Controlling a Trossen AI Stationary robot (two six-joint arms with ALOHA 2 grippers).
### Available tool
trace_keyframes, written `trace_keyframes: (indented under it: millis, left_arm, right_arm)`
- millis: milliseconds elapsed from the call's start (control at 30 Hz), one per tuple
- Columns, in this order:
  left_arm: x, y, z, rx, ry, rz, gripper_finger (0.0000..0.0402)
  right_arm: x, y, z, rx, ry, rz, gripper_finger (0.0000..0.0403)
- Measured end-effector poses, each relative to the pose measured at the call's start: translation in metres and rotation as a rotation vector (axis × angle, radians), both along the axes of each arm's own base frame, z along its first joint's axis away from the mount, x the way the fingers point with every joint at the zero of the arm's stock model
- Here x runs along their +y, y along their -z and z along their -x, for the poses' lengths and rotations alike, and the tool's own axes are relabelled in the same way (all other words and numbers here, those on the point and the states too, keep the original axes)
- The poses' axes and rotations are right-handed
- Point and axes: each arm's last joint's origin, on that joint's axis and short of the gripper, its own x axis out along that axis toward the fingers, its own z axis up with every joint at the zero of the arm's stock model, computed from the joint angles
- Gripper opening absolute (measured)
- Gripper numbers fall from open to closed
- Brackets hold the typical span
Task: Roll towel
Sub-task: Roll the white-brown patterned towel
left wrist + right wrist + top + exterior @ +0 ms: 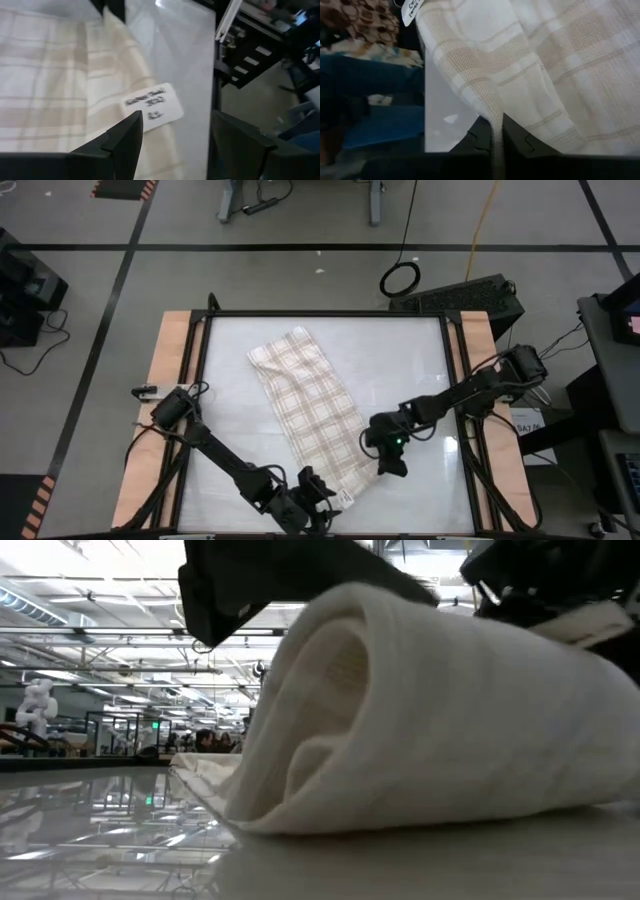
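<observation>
The towel (310, 410) lies flat in a long strip on the desk (420, 350), running from the far middle toward the near edge, between the two hands. Its near end is curled up into a loose fold, which the low view shows as a rounded hump of cloth (430, 710) standing off the desk top.

The right hand (497, 134) sits at the near right edge of the towel, its fingers closed tight on a thin pinch of that edge; the cloth rises from between them and spreads away ahead of the hand.

The left hand (172, 137) is at the towel's near corner, by the desk's front edge. Its fingers (125, 137) stand well apart with nothing between them. Just ahead of this hand the towel's white label (154, 106) lies on the corner of the cloth, and bare desk shows beside it.
</observation>
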Motion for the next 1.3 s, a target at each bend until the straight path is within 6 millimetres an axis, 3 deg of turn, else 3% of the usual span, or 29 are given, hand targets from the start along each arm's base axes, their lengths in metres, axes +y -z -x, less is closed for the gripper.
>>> trace_keyframes:
  millis: [200,467,733,867,1000,1167,1300]
  left_arm:
    - [-0.003,-0.007,-0.003,-0.047,0.01,0.045,0.0238]
    - [0.005,0.003,0.004,0.097,-0.033,-0.116,0.0238]
    - [0.002,0.001,-0.005,0.049,0.016,0.003,0.0238]
    - [0.01,0.011,-0.001,0.172,-0.035,0.022,0.0231]
    - [0.015,0.017,0.004,0.261,-0.016,-0.024,0.0175]
    - [0.012,0.015,0.003,0.234,0.013,-0.025,0.0029]
    - [0.012,0.016,0.003,0.251,0.028,-0.008,0.0021]
  right_arm:
    - [-0.013,-0.001,-0.004,0.011,0.033,-0.037,0.0006]
    - [-0.023,-0.002,-0.007,0.029,0.062,-0.081,0.0006]
    - [-0.029,-0.002,-0.009,0.023,0.089,-0.083,0.0006]
    - [-0.03,-0.003,-0.01,0.016,0.092,-0.082,0.0006]
    - [-0.031,-0.002,-0.009,0.018,0.092,-0.081,0.0006]
    - [-0.031,-0.002,-0.009,0.014,0.088,-0.078,0.0006]
    - [-0.028,-0.002,-0.009,-0.032,0.04,-0.051,0.0006]
